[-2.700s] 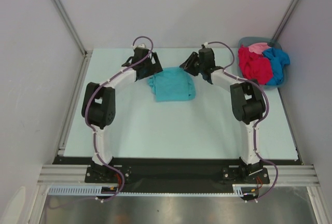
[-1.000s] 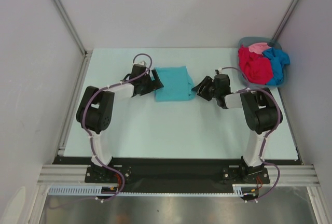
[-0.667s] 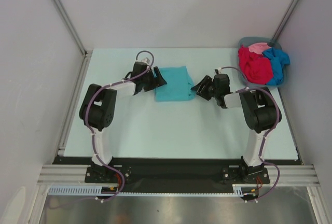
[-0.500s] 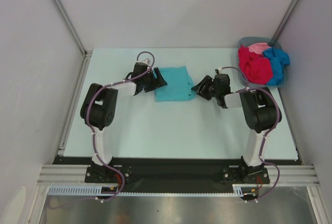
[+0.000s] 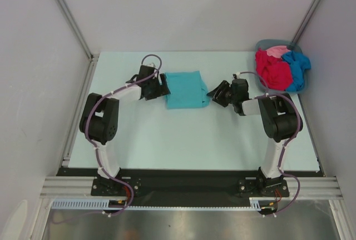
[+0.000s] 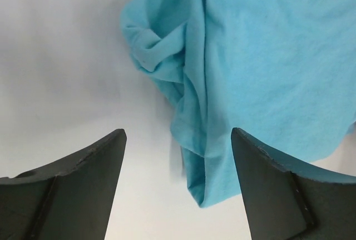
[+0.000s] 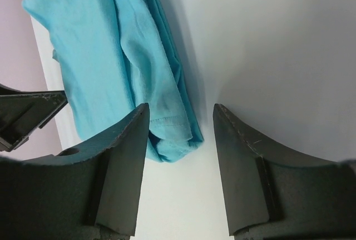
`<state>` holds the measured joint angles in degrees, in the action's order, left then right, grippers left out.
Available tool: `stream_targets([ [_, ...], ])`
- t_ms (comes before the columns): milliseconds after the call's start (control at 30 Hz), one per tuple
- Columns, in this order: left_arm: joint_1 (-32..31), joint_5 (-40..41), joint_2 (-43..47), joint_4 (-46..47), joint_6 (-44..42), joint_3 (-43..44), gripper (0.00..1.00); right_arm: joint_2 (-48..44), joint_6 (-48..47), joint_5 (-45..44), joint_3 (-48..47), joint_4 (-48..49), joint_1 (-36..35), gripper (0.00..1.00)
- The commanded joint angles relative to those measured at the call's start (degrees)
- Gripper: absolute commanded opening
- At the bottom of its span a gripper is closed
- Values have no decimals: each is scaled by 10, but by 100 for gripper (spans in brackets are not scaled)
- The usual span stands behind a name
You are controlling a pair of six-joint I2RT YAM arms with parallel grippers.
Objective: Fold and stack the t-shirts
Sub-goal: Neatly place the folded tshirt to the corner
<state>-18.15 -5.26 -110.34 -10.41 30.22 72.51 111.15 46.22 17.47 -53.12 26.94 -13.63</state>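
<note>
A teal t-shirt (image 5: 184,89) lies folded into a rough square on the pale table (image 5: 183,140), at the far middle. My left gripper (image 5: 163,84) is open at its left edge, and the bunched left edge of the teal t-shirt (image 6: 245,73) shows beyond the jaws. My right gripper (image 5: 213,93) is open at the tee's near right corner, and that corner of the teal t-shirt (image 7: 167,134) lies between the jaws. A crimson t-shirt (image 5: 271,69), a pink one (image 5: 277,50) and a bright blue one (image 5: 297,65) are heaped in the basket.
The grey-blue basket (image 5: 297,90) stands at the far right corner of the table. Metal frame posts (image 5: 67,12) rise at the back left and back right, with grey walls around.
Over 2.7 s both arms came down from the far edge of the teal t-shirt to its sides, and it now lies as a flatter square. In the last second the left gripper shifted slightly.
</note>
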Motion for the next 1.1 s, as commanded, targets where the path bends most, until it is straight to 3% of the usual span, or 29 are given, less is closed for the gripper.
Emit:
stream_targets([
  [0, 9, 22, 34, -33, -24, 25, 83, -16, 9, 6, 3, 26, 0, 54],
  [367, 7, -35, -12, 42, 15, -33, 79, -48, 10, 12, 17, 26, 14, 54],
  [767, 1, -150, -82, 126, 74, -1, 75, -81, 17, 15, 33, 24, 20, 54],
  [967, -4, -145, -94, 115, 70, 20, 59, -88, 19, 19, 36, 22, 28, 54],
  [1000, -4, -142, -94, 109, 68, 25, 48, -89, 19, 19, 36, 23, 30, 54],
  [1067, -4, -136, -97, 109, 61, 30, 37, -94, 21, 22, 38, 26, 33, 54],
])
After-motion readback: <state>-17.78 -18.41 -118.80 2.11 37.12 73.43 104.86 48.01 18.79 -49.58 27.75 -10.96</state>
